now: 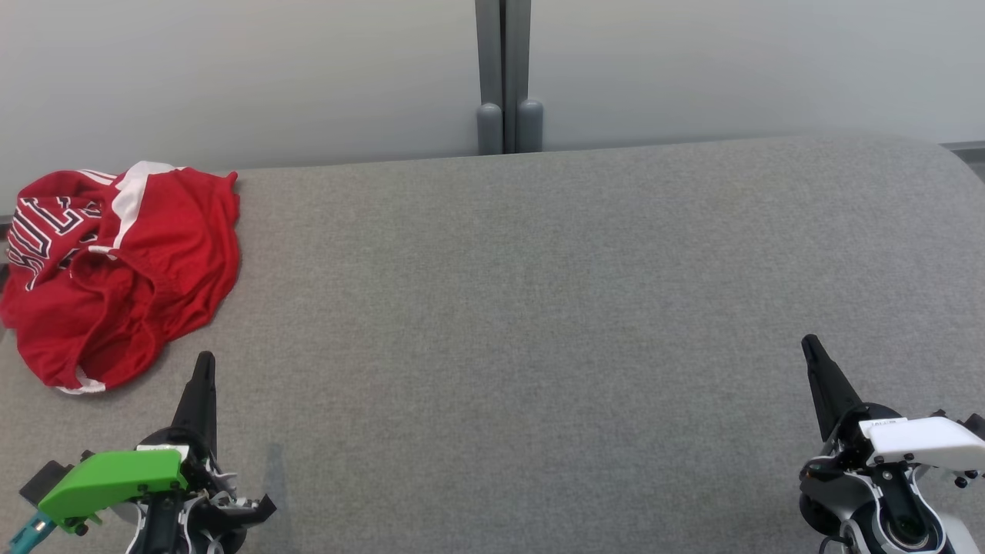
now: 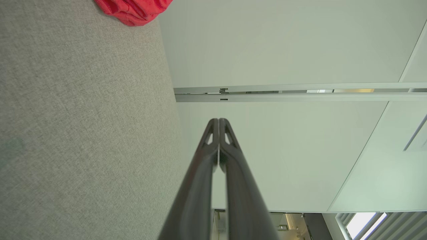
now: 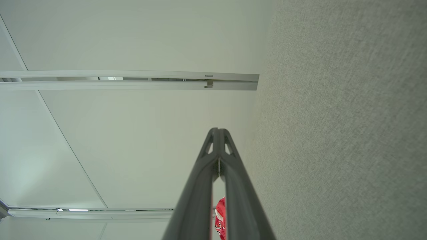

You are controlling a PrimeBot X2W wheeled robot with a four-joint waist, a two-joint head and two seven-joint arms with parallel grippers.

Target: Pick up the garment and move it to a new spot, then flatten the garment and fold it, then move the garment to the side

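Item count — one red garment (image 1: 123, 269), one grey bench (image 1: 539, 308), one left pincer (image 1: 204, 362) and one right pincer (image 1: 808, 342), giving two pincers in total, two rounded grey posts (image 1: 489, 127) side by side behind the bench, and two pale wall panels (image 1: 231, 77), one on each side of the posts.

The left pincer (image 1: 205, 362) is showing long dark tapered fingers with slotted tips; its wrist is wearing a green cover (image 1: 115, 475) with dark screws (image 1: 144, 486) and a teal fitting (image 1: 25, 531). The right pincer (image 1: 809, 345) is wearing a matching white cover (image 1: 919, 437), also screwed.
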